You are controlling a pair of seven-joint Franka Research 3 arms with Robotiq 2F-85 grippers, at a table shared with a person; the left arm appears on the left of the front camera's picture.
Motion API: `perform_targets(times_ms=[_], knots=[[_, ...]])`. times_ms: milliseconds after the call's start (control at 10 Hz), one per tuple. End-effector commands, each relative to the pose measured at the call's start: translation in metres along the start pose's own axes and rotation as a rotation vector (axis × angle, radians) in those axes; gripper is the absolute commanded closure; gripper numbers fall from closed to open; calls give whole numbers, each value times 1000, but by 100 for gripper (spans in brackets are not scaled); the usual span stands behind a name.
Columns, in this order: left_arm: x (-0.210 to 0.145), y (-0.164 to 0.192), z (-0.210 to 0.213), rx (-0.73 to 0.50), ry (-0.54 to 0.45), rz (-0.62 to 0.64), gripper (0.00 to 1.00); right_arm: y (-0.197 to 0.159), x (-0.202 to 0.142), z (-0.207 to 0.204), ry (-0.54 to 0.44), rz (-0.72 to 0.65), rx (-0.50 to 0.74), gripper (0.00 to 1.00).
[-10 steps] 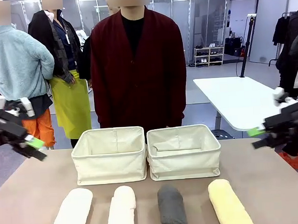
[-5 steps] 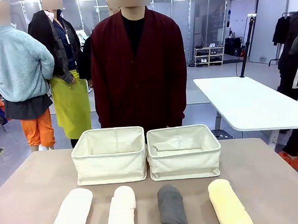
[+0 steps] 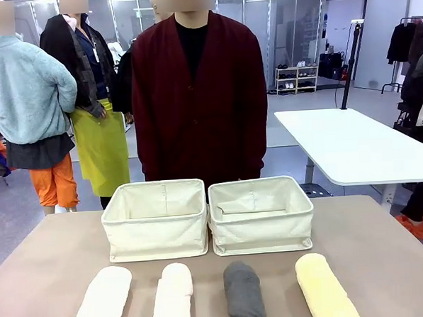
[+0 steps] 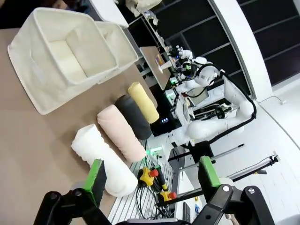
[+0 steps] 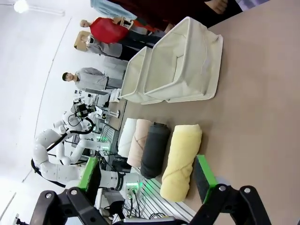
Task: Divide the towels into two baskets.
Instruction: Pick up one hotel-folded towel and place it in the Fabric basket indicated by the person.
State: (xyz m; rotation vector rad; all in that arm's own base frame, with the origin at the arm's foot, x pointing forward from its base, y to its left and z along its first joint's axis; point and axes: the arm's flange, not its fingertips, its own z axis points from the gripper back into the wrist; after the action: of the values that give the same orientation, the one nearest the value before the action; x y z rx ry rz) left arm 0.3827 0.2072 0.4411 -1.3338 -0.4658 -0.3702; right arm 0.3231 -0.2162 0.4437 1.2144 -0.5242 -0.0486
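Note:
Two cream canvas baskets stand side by side mid-table, the left basket [image 3: 155, 239] and the right basket [image 3: 262, 235], both with nothing inside. Along the near edge lie four rolled towels: white [image 3: 102, 303], cream [image 3: 172, 297], dark grey [image 3: 245, 293] and pale yellow [image 3: 325, 289]. In the left wrist view my left gripper [image 4: 152, 174] hangs open above the table, nearest the white towel [image 4: 101, 157]. In the right wrist view my right gripper [image 5: 146, 172] is open too, high above the pale yellow towel [image 5: 180, 161]. Neither holds anything.
A person in a dark red cardigan [image 3: 194, 95] stands close behind the baskets at the far side. A white table [image 3: 353, 144] stands beyond, at the right. Bare brown tabletop [image 3: 386, 249] lies on both sides of the baskets and between them and the towels.
Both arms showed at the left and right edges of the front view one second ago and have since drawn out of it. Towels and baskets have not moved.

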Motion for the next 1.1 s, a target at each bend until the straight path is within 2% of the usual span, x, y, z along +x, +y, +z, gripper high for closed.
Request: perform_targets(times_ms=[0, 300, 500, 600, 1000], knots=[[-7, -2, 25, -18, -83, -19, 0, 3, -1, 1, -33, -11, -20, 0], [-32, -8, 69, 22, -153, -14, 0, 3, -7, 6, -57, -10, -33, 0], [-32, -5, 68, 31, -143, 1, 0, -1, -1, 8, -24, -3, -20, 0], [-37, -10, 69, 48, -171, 18, 0, -1, -1, 8, -24, -3, -20, 0], [-37, -10, 69, 48, -171, 18, 0, -1, -1, 8, -24, -3, -20, 0]])
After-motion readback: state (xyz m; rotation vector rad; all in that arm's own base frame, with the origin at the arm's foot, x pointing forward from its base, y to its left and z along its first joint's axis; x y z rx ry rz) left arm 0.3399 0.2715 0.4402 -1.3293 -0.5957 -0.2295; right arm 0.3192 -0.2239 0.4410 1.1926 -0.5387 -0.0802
